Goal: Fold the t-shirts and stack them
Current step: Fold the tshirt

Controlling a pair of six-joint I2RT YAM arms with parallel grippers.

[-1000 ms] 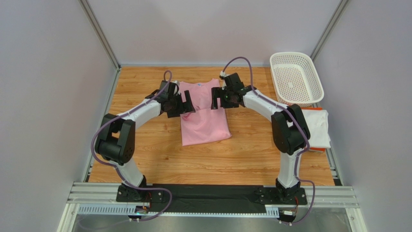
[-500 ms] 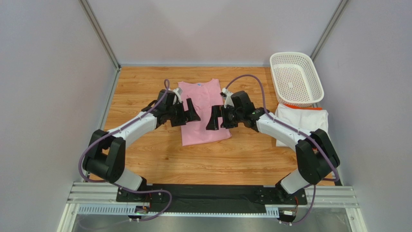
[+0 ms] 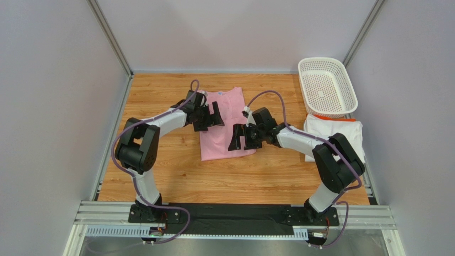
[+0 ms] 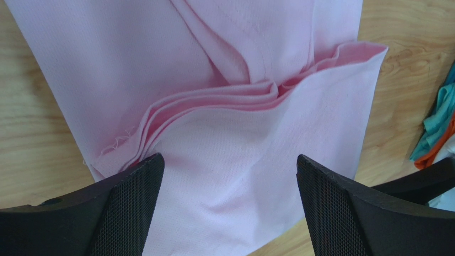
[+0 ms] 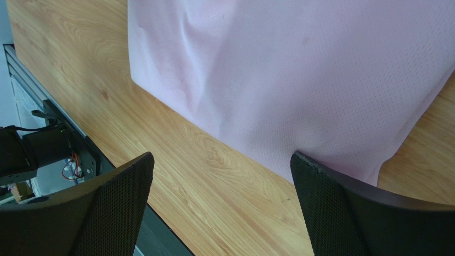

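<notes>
The light pink t-shirt [image 3: 220, 140] lies folded into a long strip in the middle of the wooden table. My left gripper [image 3: 211, 116] is open over its middle; the left wrist view shows stacked pink fold edges [image 4: 213, 98] ahead of the spread fingers [image 4: 131, 205]. My right gripper [image 3: 238, 137] is open at the shirt's near right edge. In the right wrist view its right finger [image 5: 342, 202] sits against the pink cloth [image 5: 299, 69], with bare wood between the jaws. The white t-shirt with orange trim [image 3: 347, 136] lies at the right, partly behind the right arm.
A white perforated basket [image 3: 320, 60] stands at the back right, just beyond the white shirt. Grey walls close in the left, right and back. Bare wood [image 3: 176, 176] lies in front of the pink shirt. A metal rail [image 3: 235, 216] runs along the near edge.
The open right gripper left the shirt's far half. The right one came nearer, to the near right edge. The left one came nearer, then moved back a little over the shirt's middle.
</notes>
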